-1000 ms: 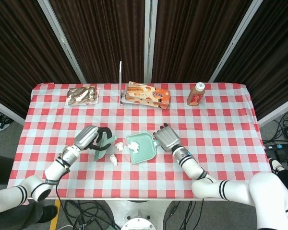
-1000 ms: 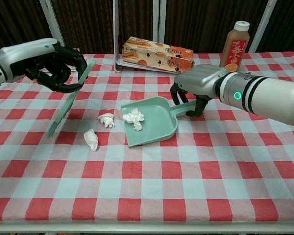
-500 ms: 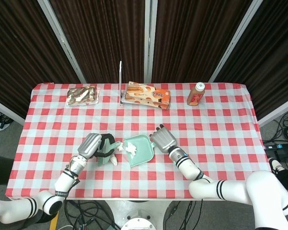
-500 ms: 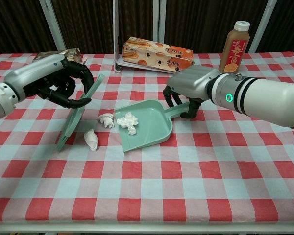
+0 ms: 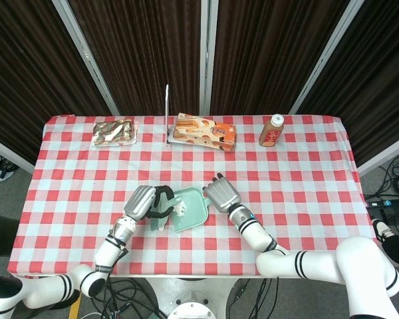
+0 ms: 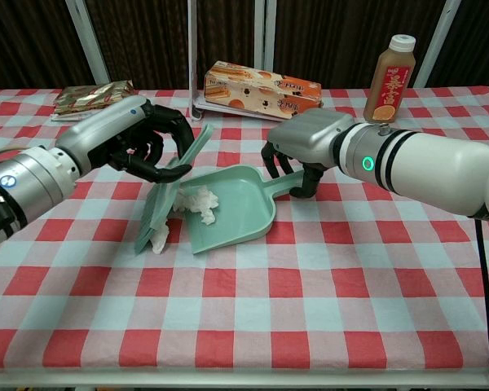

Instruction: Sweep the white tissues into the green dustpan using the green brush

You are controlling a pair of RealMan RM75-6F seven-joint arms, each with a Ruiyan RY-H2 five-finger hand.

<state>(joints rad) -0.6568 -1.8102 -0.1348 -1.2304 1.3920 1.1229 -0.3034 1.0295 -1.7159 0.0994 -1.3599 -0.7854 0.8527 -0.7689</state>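
My left hand [image 6: 143, 138] [image 5: 143, 201] grips the green brush [image 6: 169, 190] [image 5: 161, 214], which slants down to the cloth beside the mouth of the green dustpan [image 6: 238, 213] [image 5: 195, 211]. My right hand [image 6: 306, 151] [image 5: 221, 195] holds the dustpan's handle. White tissue [image 6: 200, 201] [image 5: 179, 207] lies in the pan's mouth next to the bristles. One more tissue [image 6: 159, 237] peeks out under the brush's lower end, just outside the pan.
A biscuit box [image 6: 263, 90] [image 5: 205, 132] and a thin metal stand [image 5: 167, 114] are at the back centre. An orange drink bottle [image 6: 389, 78] [image 5: 271, 130] stands back right, a snack packet [image 6: 91, 92] [image 5: 114, 131] back left. The red checked cloth [image 6: 253, 326] covers the table.
My left hand has carried the brush rightward against the dustpan's mouth, pushing tissue into it. My right hand has shifted the dustpan a little left.
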